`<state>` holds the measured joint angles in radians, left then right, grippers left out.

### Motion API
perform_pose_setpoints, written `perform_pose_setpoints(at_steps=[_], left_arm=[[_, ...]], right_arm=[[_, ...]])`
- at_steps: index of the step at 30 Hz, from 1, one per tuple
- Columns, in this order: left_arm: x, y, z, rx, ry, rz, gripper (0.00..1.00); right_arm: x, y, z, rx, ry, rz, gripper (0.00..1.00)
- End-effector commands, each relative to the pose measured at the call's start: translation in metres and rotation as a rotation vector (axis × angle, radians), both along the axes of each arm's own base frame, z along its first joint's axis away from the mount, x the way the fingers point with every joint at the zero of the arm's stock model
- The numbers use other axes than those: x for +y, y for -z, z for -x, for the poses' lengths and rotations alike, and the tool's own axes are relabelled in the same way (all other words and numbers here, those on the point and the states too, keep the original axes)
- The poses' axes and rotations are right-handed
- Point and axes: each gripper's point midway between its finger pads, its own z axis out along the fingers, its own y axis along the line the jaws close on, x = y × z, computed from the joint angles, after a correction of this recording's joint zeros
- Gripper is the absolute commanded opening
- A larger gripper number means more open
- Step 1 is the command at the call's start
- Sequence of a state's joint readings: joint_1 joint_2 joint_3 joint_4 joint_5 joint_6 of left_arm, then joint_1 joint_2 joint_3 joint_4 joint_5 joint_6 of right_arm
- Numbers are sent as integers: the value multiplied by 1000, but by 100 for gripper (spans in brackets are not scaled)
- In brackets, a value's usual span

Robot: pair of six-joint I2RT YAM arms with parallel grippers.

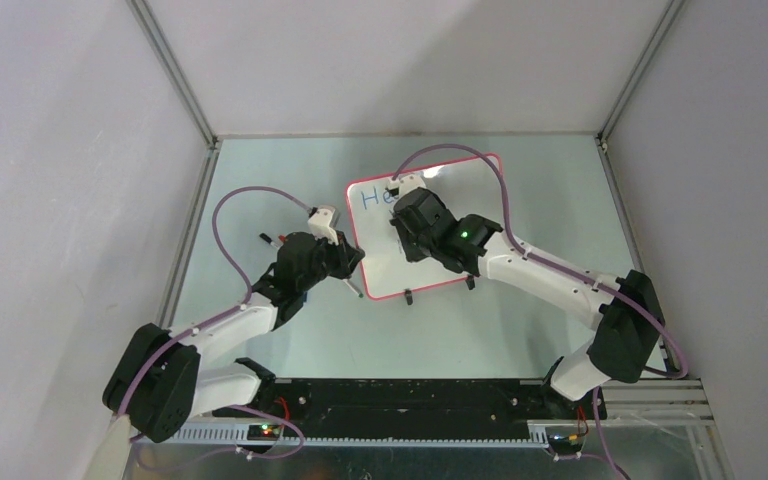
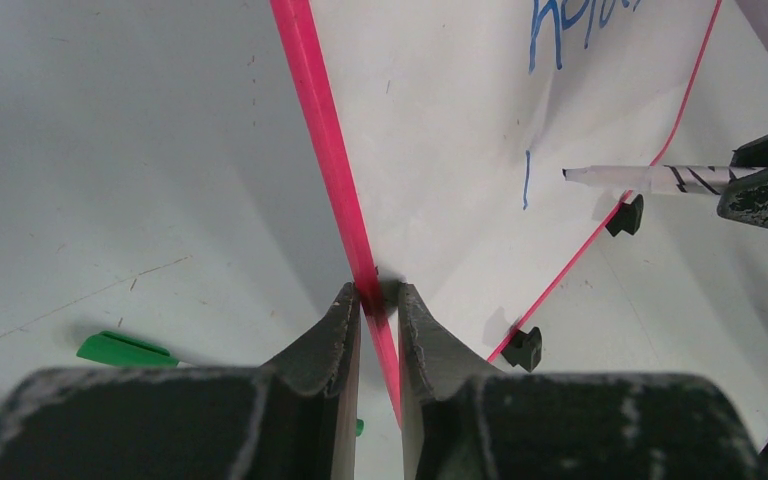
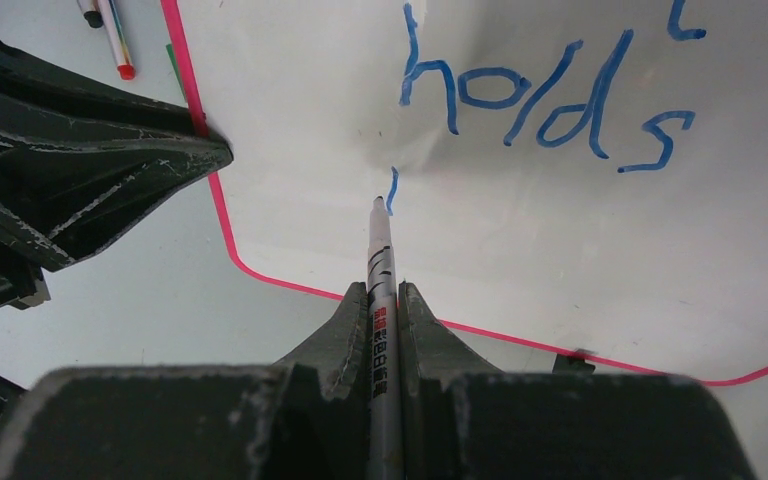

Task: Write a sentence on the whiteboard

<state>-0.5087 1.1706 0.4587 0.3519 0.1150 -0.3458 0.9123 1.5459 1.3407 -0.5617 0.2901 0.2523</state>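
The whiteboard (image 1: pixel 380 270), white with a thin red frame, lies at the table's middle. My left gripper (image 2: pixel 378 292) is shut on the red frame of its left edge (image 2: pixel 330 150). My right gripper (image 3: pixel 383 290) is shut on a grey marker (image 3: pixel 380 250) over the board. The marker's tip sits just beside a short blue stroke (image 3: pixel 392 190). Above the stroke the sentence reads "holds" (image 3: pixel 550 100) in blue. A line starting "He" (image 1: pixel 375 197) shows at the board's top, and the right arm (image 1: pixel 460 240) hides the rest.
Loose markers lie on the table left of the board: a green-capped one (image 2: pixel 120 350), a red-tipped one (image 3: pixel 120 50) and a dark one (image 1: pixel 270 240). Two black feet (image 2: pixel 523 348) stick out from the board's near edge. Enclosure walls stand around the table.
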Motion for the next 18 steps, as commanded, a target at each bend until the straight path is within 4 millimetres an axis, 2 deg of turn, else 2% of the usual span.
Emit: perform_pose_setpoints(at_steps=[1,18], left_arm=[[3,-18,-9,-71,-17,-27,19],[3,-18,-9,-72,-17,-27,19]], right_arm=[[1,-26,-7,-58,13,-65,0],[0,-15,-5,-25,-19,-41,0]])
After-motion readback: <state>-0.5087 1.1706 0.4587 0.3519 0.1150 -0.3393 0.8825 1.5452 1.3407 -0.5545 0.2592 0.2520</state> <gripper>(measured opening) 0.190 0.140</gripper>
